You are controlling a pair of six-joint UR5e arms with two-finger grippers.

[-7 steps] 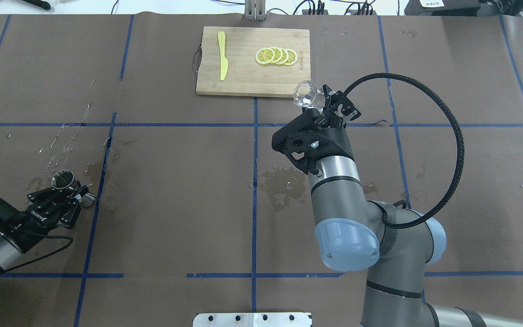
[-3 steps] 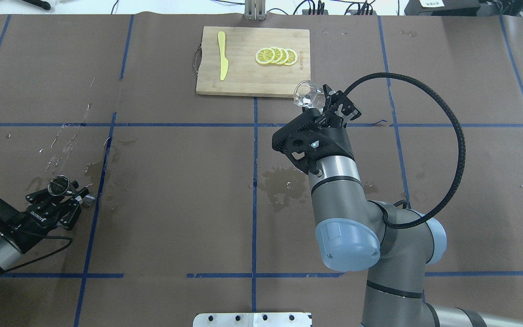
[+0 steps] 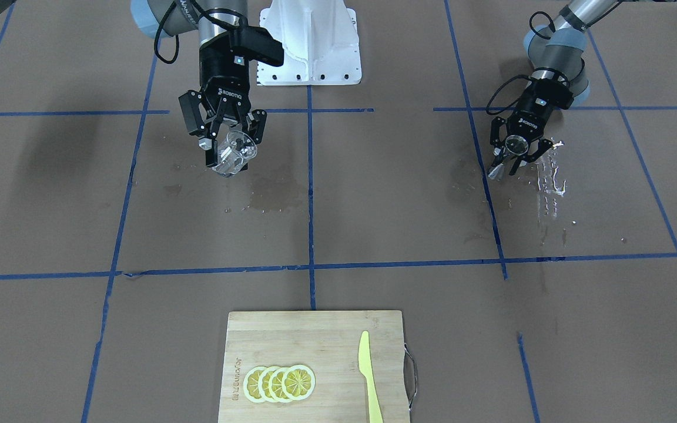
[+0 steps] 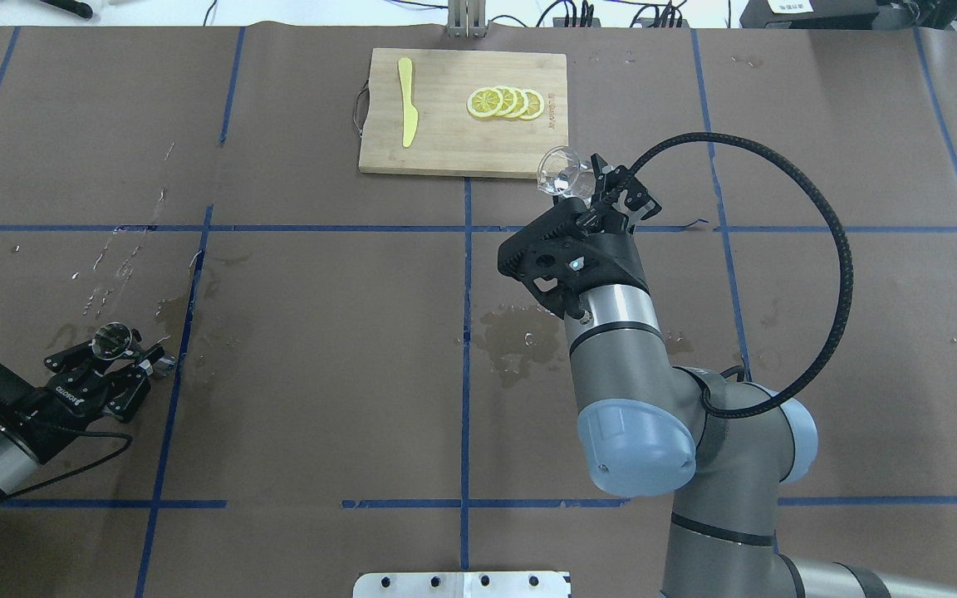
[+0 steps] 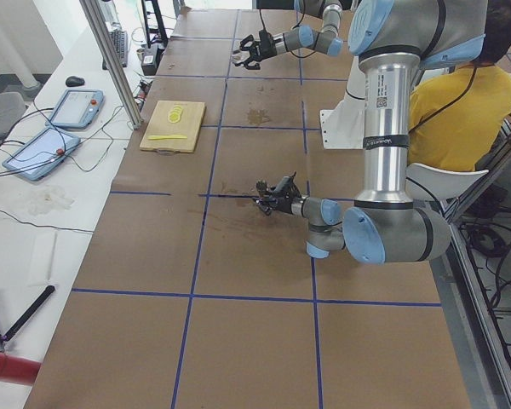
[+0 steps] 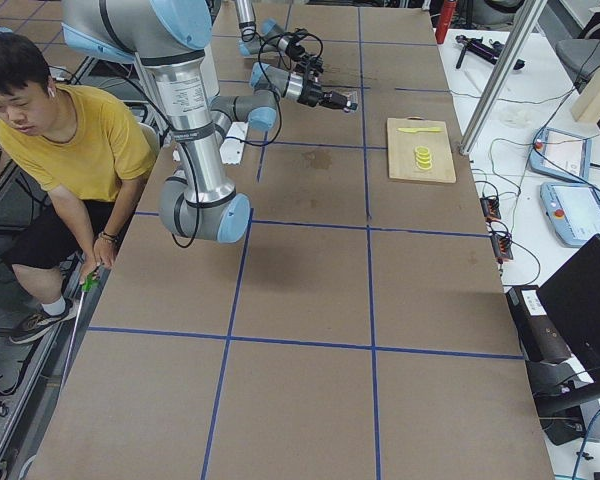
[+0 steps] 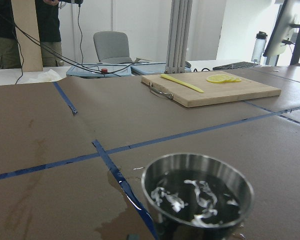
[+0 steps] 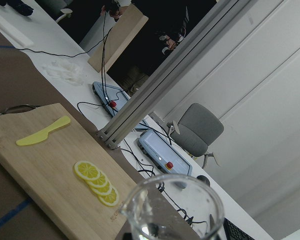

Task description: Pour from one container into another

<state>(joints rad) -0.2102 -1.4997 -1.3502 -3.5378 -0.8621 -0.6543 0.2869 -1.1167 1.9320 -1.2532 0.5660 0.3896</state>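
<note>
My left gripper [image 4: 125, 357] is opening around the steel jigger [image 4: 110, 340], low over the table's left part. The left wrist view shows the jigger [image 7: 197, 195] with its rim up and liquid glinting inside. From the front the jigger [image 3: 515, 144] sits between the left gripper's [image 3: 515, 155] fingers. My right gripper [image 4: 591, 187] is shut on the clear glass cup [image 4: 561, 172], held in the air just short of the cutting board. In the front view the glass cup [image 3: 234, 154] hangs tilted in the right gripper [image 3: 230, 144]. The glass cup's [image 8: 175, 207] rim fills the bottom of the right wrist view.
A wooden cutting board [image 4: 462, 141] lies at the far middle with a yellow knife [image 4: 406, 100] and lemon slices [image 4: 505, 102]. Wet patches [image 4: 520, 340] darken the paper mid-table. Water streaks [image 4: 121, 257] glisten beyond the jigger. A seated person [image 6: 70, 130] is behind the robot.
The left gripper has opened a little, and the jigger's rim has turned. The right arm and the glass cup have hardly moved.
</note>
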